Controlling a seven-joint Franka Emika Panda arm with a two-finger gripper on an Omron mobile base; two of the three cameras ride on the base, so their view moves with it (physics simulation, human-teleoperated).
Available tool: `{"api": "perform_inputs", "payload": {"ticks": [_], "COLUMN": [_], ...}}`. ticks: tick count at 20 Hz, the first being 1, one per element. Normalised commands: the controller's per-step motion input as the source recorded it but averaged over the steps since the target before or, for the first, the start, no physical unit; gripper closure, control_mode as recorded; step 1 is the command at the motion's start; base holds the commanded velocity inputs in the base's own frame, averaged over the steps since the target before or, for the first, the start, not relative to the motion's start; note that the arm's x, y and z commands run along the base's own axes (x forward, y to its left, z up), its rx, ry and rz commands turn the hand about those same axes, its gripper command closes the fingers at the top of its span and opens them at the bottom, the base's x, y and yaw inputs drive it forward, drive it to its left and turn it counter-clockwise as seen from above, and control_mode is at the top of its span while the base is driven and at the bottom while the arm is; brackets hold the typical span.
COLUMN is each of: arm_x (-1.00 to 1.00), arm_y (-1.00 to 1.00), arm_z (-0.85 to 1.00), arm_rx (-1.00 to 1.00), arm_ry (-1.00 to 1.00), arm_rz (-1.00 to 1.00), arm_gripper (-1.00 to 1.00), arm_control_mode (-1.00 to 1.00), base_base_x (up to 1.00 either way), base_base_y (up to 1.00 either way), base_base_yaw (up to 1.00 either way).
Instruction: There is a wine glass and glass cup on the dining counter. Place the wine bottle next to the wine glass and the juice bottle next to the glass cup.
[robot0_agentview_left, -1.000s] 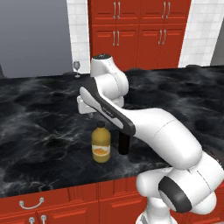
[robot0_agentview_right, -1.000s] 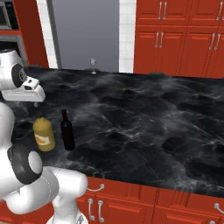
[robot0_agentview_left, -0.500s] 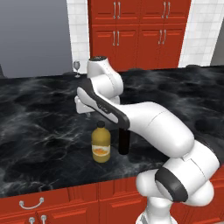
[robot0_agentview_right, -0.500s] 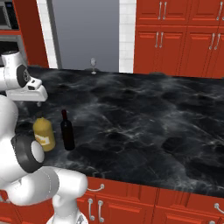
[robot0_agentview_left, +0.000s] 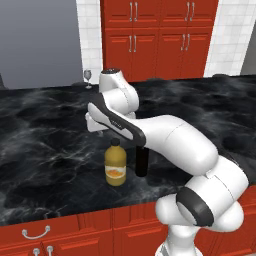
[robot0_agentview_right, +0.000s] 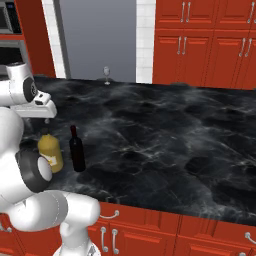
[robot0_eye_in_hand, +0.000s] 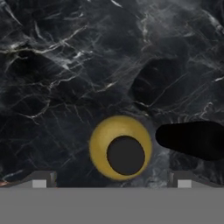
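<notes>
Red cabinets back a glossy black veined stone tabletop. Near its front edge stand the squat yellow-orange juice bottle and, just beside it, the slim dark wine bottle. Directly above the juice bottle's cap hangs the claw, jaws spread wide and empty, apparently lined up for a top-down grasp. Far across, the small clear stemmed wine glass waits.

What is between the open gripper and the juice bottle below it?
Nothing: in the hand view the gripper looks straight down on the juice bottle, bare air between.
</notes>
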Motion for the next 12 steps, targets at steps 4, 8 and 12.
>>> {"api": "perform_inputs", "payload": {"ticks": [4,8,12], "arm_x": [0.03,-0.08,-0.08], "arm_y": [-0.05,-0.06,-0.09], "arm_z": [-0.13,-0.06,-0.06], "arm_rx": [0.00,0.00,0.00], "arm_ry": [0.00,0.00,0.00], "arm_rz": [0.01,0.00,0.00], "arm_gripper": [-1.00,-1.00,-1.00], "arm_control_mode": [-1.00,-1.00,-1.00], "base_base_x": [0.00,0.00,0.00], "base_base_y": [0.00,0.00,0.00], "base_base_yaw": [0.00,0.00,0.00]}}
